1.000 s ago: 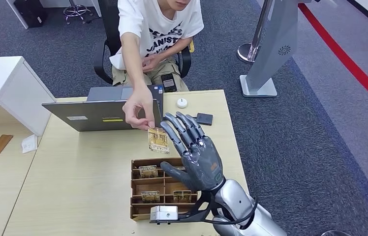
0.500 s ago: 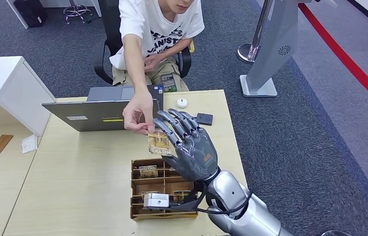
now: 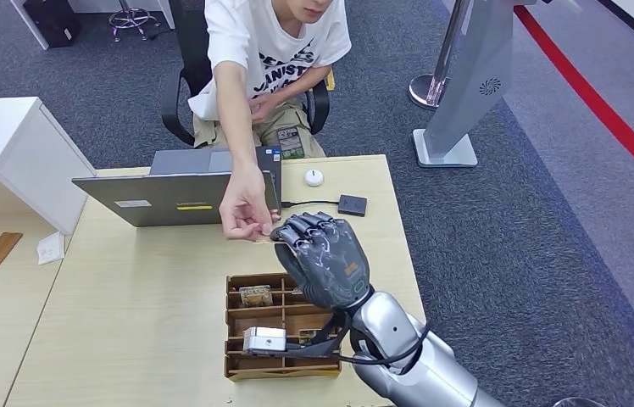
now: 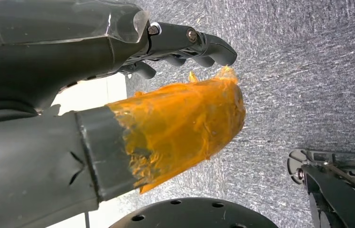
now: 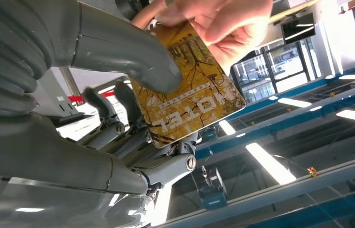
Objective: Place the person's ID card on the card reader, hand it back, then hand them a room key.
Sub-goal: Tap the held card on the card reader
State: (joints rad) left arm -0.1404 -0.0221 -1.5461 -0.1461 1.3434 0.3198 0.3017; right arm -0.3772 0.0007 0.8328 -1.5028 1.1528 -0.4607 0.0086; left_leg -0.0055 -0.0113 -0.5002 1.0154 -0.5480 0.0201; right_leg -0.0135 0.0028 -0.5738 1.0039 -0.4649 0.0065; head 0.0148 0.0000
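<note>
The robot's right hand (image 3: 324, 257) pinches the room key (image 5: 191, 97) while the person's hand (image 3: 246, 209) gives it, so the handover looks nearly done.

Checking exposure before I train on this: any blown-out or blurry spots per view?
Head view: even light, sharp; the right hand is closed around the card, hiding it. Right wrist view: looks up into ceiling light strips, which glare white, yet the card stays readable while the thumb is soft. Left wrist view: the left hand is dark and the bright patch beside it clipped.

Silver arm (image 3: 407, 360), dark grey right hand (image 3: 324, 259), possibly orange-taped left thumb (image 4: 180, 128).
</note>
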